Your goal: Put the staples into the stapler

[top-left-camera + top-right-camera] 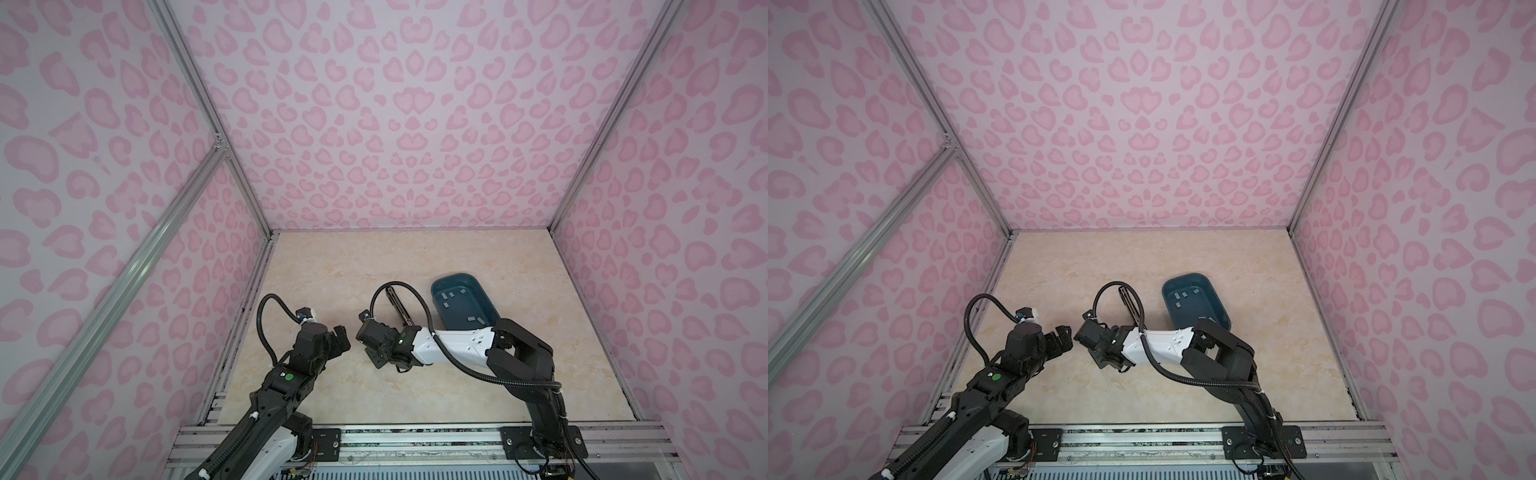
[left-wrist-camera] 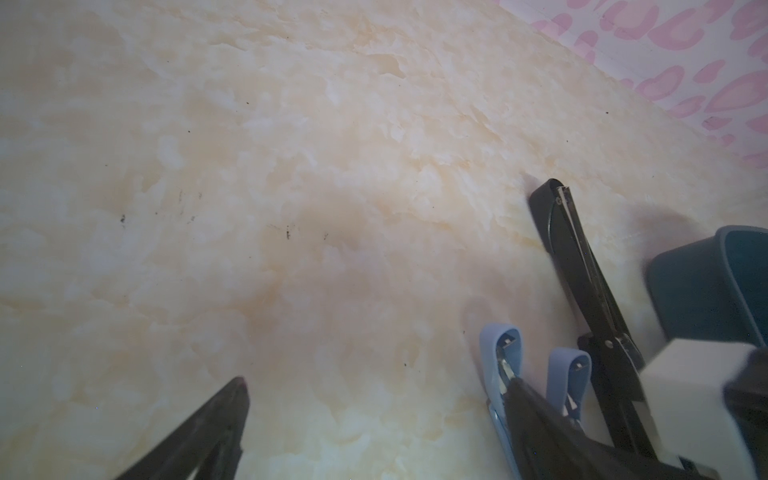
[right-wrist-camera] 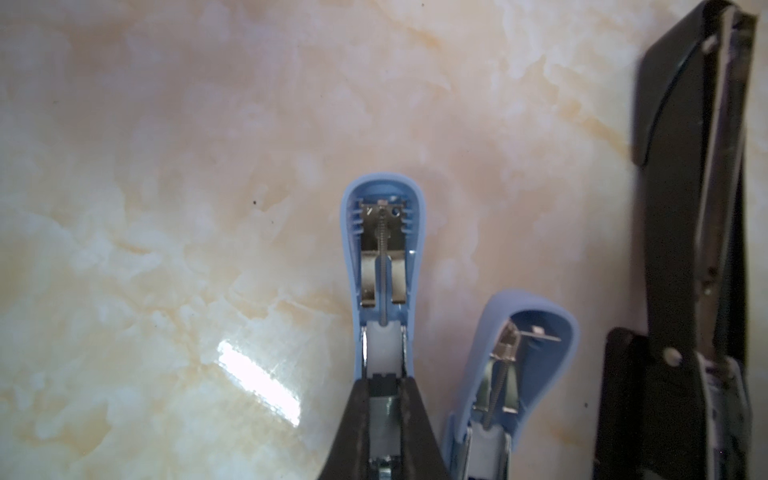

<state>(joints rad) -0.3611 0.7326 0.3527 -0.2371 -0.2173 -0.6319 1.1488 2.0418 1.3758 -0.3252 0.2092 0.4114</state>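
You've got two open blue staplers lying just beside a black stapler on the worktop, bin near them.

Cream marbled tabletop, glossy, flecked with tiny dark specks. Pink leopard-spot walls on three sides, joined at the corners by silver rails. Dark teal tub resting on the tabletop, right of centre.

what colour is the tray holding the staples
Dark teal-blue tray, with grey staples lying in it; it shows best in a top view.
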